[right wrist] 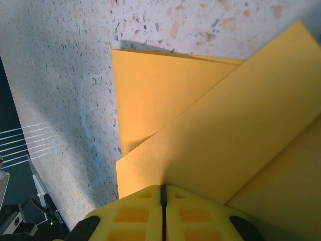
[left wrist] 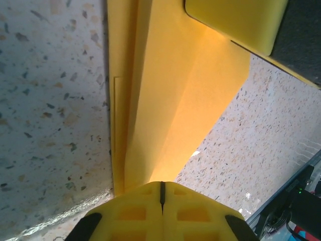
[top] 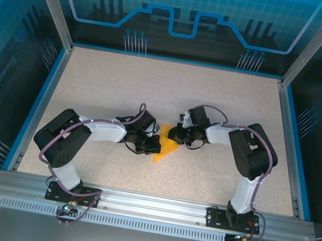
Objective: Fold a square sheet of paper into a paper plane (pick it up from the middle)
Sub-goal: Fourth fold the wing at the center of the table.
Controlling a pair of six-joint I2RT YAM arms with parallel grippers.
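The orange-yellow sheet of paper lies folded into layered, angled flaps at the table's middle, between my two grippers. My left gripper comes at it from the left, jaws shut, and in the left wrist view a raised, creased flap runs straight into the closed tips. My right gripper meets the paper from the upper right. In the right wrist view its shut tips pinch the edge of the top flap, which lifts off a lower layer. One right finger shows above the paper.
The speckled tabletop is bordered by a blue rim and metal posts. Both arms bend inward from their bases at the near rail. Open tabletop stretches behind the paper and to both sides.
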